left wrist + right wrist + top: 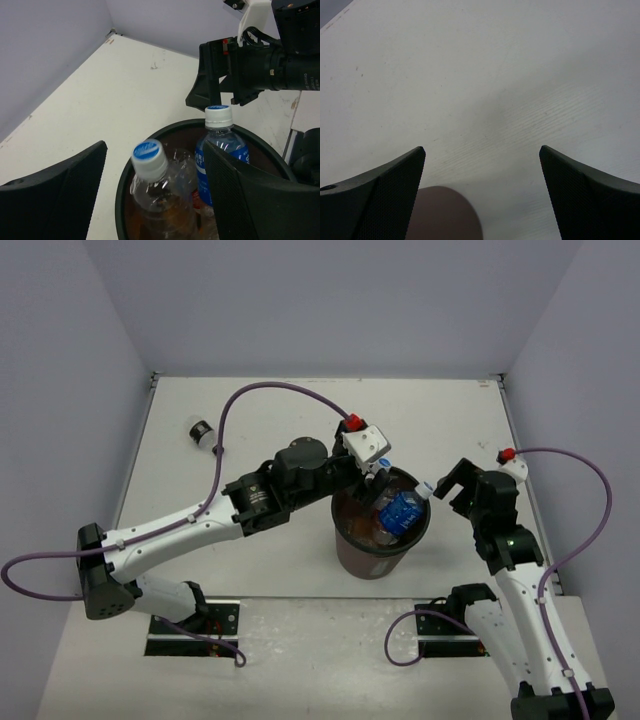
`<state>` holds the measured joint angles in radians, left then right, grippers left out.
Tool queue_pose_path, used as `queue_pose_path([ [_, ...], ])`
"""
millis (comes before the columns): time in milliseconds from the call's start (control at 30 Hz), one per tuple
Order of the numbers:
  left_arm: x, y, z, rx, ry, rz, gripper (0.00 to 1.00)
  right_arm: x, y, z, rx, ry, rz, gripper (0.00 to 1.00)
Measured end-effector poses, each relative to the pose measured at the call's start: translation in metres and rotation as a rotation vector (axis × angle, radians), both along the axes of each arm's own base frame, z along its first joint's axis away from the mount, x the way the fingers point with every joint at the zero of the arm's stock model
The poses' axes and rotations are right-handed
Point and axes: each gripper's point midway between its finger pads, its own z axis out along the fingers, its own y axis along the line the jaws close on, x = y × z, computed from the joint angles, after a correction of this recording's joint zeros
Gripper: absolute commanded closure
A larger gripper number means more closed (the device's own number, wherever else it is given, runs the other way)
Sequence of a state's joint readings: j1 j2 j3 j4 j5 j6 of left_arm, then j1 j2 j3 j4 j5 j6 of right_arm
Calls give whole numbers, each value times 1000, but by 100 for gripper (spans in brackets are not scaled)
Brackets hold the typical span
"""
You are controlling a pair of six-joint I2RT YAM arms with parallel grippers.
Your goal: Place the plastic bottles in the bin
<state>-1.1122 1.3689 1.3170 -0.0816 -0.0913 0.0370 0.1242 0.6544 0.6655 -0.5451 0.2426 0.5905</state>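
The bin (368,558) stands mid-table, between the arms. My left gripper (378,486) hangs over its mouth with its fingers wide apart. In the left wrist view a clear bottle with a blue-and-white cap (150,165) sits between the fingers (65,192) of the left gripper (155,146), touching neither, its body down inside the bin's rim (121,187). A blue-labelled bottle (220,152) leans against the right rim, and its cap sticks out above the bin (403,510). Another bottle with a dark label (201,430) lies at the far left. My right gripper (452,486) is open beside the bin.
In the right wrist view the right gripper (481,148) holds nothing and looks down on bare white table, with the bin's brown side (440,215) at the bottom edge. The right gripper (215,85) hovers just to the right of the bin. Grey walls enclose the table.
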Motion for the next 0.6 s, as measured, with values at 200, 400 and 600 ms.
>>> queue_pose_path([
  [200, -3, -2, -4, 10, 9, -17, 1, 0, 0, 0, 0, 1, -1, 1],
  [400, 1, 1, -5, 2, 30, 22, 0, 0, 0, 0, 0, 1, 0, 1],
  [600, 35, 33, 15, -48, 76, 240, 0, 0, 0, -1, -2, 6, -2, 1],
])
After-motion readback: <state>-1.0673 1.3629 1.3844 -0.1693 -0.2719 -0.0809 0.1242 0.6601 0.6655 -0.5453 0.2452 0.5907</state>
